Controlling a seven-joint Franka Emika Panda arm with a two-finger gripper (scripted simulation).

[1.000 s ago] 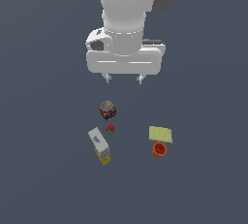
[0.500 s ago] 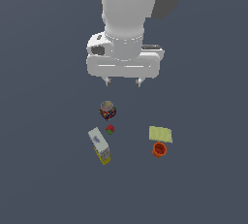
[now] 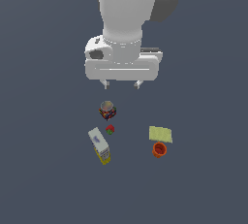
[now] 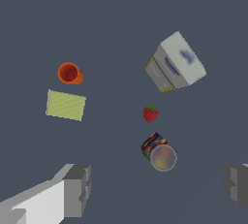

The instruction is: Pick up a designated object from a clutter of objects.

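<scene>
Quick headcount from where I'm hanging: five loose things in total, one of each kind. One tall carton [image 3: 99, 145], white and blue up top with a yellow bottom, easily the biggest. One round jar [image 3: 107, 110] full of multicoloured bits. One tiny red and green ball [image 3: 110, 130] that looks like a strawberry from my wrist view. One orange cup [image 3: 159, 149]. One flat pale-yellow square [image 3: 160, 134]. No duplicates anywhere, and one claw [image 3: 121, 84] of mine with two fingers.
</scene>
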